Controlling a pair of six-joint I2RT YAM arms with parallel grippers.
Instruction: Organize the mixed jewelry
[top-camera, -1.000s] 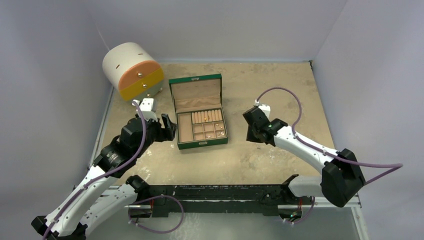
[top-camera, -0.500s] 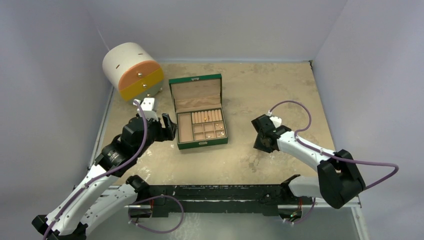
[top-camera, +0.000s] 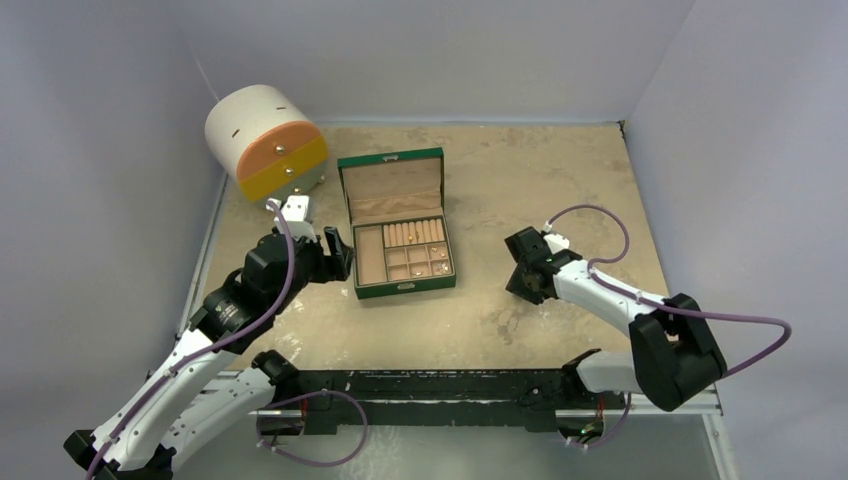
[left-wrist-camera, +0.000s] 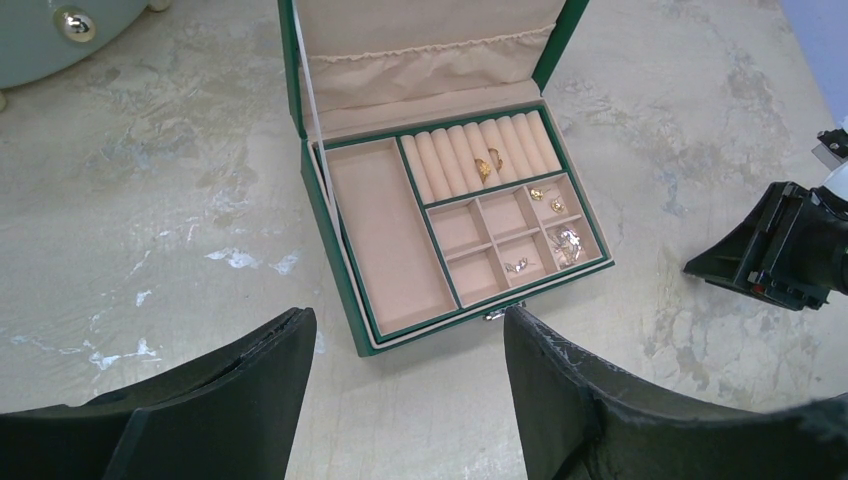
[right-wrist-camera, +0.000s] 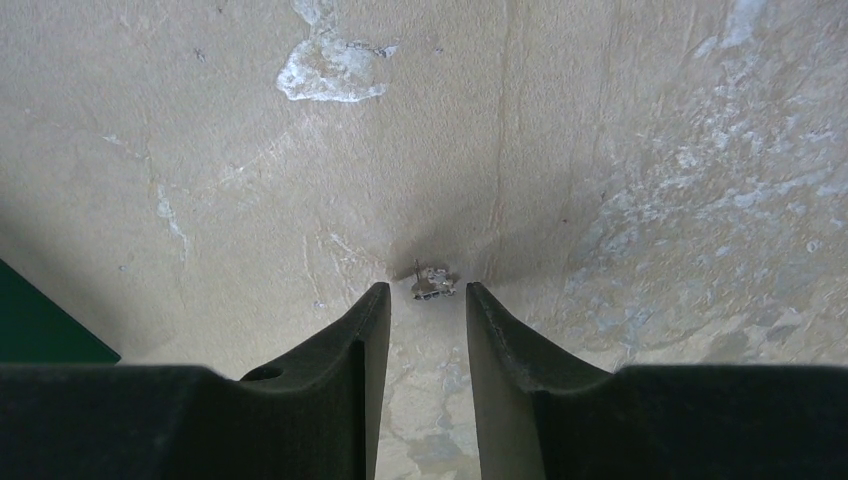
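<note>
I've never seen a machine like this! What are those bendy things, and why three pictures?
Those are two robot arms bolted to a table. Each ends in a gripper: two fingers that pinch. One picture looks down from above; the others come from cameras on the wrists, so black fingers fill the bottom. On the table sit an open green jewelry box, with gold pieces on its rolls and silvery pieces in small compartments, and a round white cabinet. The left gripper is open beside the box, holding nothing. The right gripper is open too, with a tiny silvery piece on the table at its fingertips, not pinched.
</note>
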